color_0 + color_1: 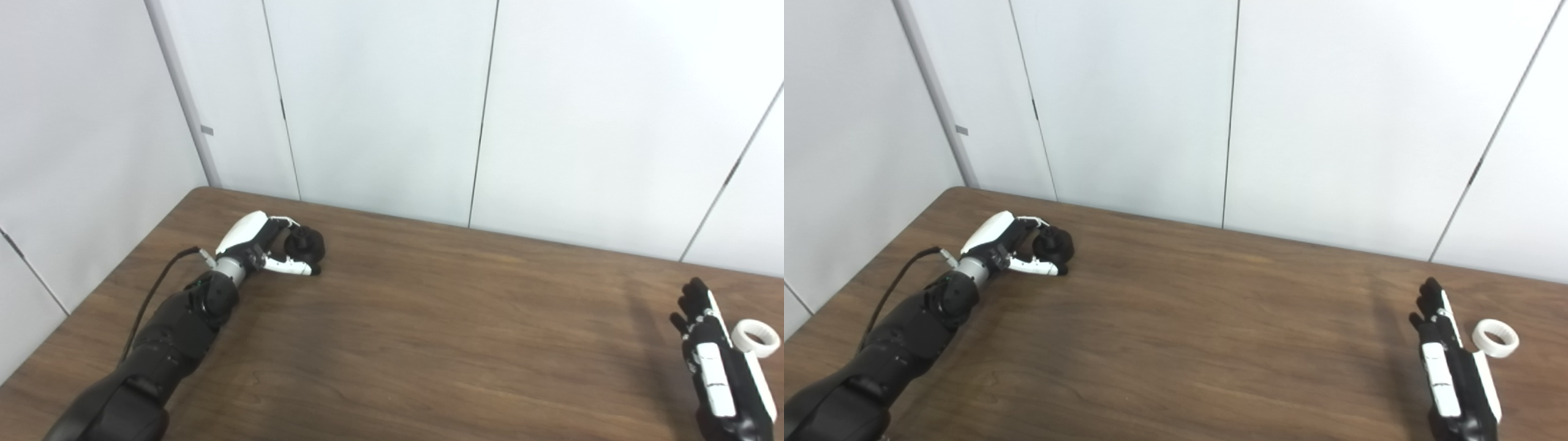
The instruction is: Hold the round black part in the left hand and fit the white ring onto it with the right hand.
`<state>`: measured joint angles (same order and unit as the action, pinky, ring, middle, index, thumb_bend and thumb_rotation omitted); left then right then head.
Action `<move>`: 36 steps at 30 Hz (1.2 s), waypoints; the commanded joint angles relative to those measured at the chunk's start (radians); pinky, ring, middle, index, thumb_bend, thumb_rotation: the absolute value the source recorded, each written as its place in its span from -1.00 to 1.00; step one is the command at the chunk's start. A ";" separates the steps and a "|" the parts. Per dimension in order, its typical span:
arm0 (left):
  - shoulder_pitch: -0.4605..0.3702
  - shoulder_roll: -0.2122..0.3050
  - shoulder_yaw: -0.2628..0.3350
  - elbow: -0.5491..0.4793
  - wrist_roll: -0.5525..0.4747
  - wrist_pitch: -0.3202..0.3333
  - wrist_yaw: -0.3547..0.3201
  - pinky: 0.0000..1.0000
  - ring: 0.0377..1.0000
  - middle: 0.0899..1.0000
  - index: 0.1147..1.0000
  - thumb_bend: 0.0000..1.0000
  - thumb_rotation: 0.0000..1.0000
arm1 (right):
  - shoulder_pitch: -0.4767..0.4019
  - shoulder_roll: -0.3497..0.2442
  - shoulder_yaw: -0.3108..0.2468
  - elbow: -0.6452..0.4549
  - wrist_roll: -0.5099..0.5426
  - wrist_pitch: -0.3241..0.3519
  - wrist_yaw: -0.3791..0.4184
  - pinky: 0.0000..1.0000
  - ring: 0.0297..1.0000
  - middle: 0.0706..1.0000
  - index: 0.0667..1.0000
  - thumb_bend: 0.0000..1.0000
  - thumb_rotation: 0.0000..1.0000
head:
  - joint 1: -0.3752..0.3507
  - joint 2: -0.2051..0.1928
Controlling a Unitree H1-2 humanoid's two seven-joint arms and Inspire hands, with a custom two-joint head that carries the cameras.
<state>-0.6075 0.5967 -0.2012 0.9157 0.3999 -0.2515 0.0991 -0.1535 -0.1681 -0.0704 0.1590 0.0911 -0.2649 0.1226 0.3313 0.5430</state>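
I take the long brown wood-grain table (429, 318) as my landmark; it runs wall to wall under the white panelled wall (380, 104) behind it.

At the table's far left corner my left hand (263, 245) lies low on the top, its white-shelled back turned up and the black forearm (165, 343) trailing back toward the near left edge, a thin black cable (153, 294) looping beside the wrist. The fingers (283, 222) curl over the far side of the round black plastic part (305, 242) and the thumb (291, 266) reaches along its near side, so the hand is cupped around the part with the part resting on the table. Whether the grip has actually tightened on it I cannot tell; the black part blends with the black fingertips.

At the table's right end my right hand (1448, 361) stands edge-on, fingers straight, pressed close together and pointing away toward the wall, holding nothing. The small white plastic ring (1495, 338) lies flat on the table just to the right of that hand, its hole facing up. In the left eye view the ring sits right at the hand's edge; in the right eye view a sliver of table shows between them, so I read them as apart. The ring and the black part are well apart, at opposite ends of the table
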 commanded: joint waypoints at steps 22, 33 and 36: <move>-0.011 0.040 -0.011 -0.003 0.035 -0.002 0.014 1.00 0.86 0.61 -0.03 0.33 -0.77 | 0.054 0.005 -0.004 0.060 0.031 -0.013 0.010 0.98 1.00 1.00 1.00 -0.26 0.80 | 0.009 0.013; -0.016 0.050 -0.052 0.025 0.087 -0.062 0.061 0.95 0.81 0.44 -0.17 0.05 -0.89 | 0.054 0.004 -0.005 0.059 0.010 -0.021 -0.003 0.88 0.99 0.97 0.99 -0.24 0.81 | 0.011 0.019; -0.013 0.052 -0.051 0.018 0.088 -0.068 0.062 0.95 0.80 0.43 -0.17 0.05 -0.89 | 0.055 0.008 -0.009 0.055 0.022 -0.017 0.002 0.90 1.00 0.97 0.99 -0.22 0.83 | 0.011 0.020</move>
<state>-0.6087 0.6189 -0.2478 0.9375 0.4728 -0.3072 0.1655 -0.1534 -0.1687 -0.0751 0.1584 0.1012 -0.2648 0.1241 0.3421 0.5630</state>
